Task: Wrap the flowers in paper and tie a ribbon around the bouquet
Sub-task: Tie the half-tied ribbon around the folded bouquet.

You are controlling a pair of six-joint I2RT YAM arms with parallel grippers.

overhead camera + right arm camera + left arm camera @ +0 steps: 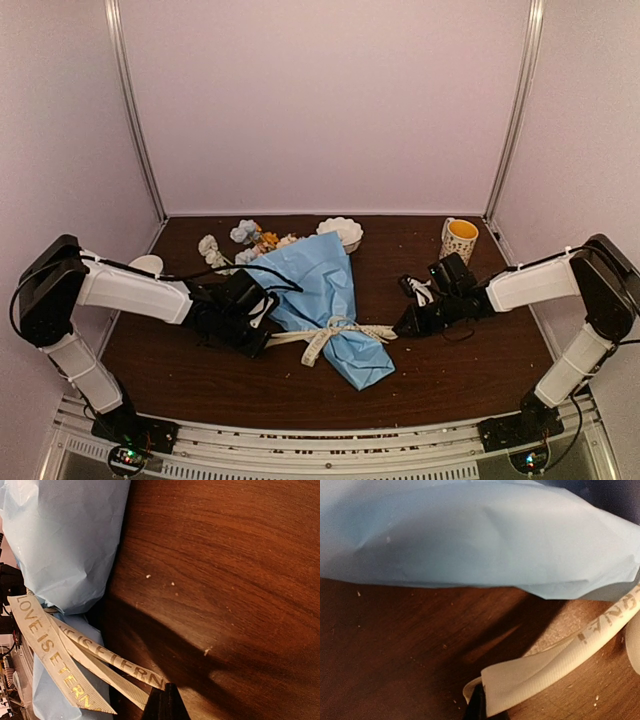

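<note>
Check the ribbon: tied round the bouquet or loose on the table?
Tied: the ribbon cinches the bouquet near its narrow end, knotted on top with tails out both sides. How tight the knot is: cannot tell.

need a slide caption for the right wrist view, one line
Gold-lettered cream ribbon trails from the blue paper over the wooden table, part of it pinched in the shut right gripper.
</note>
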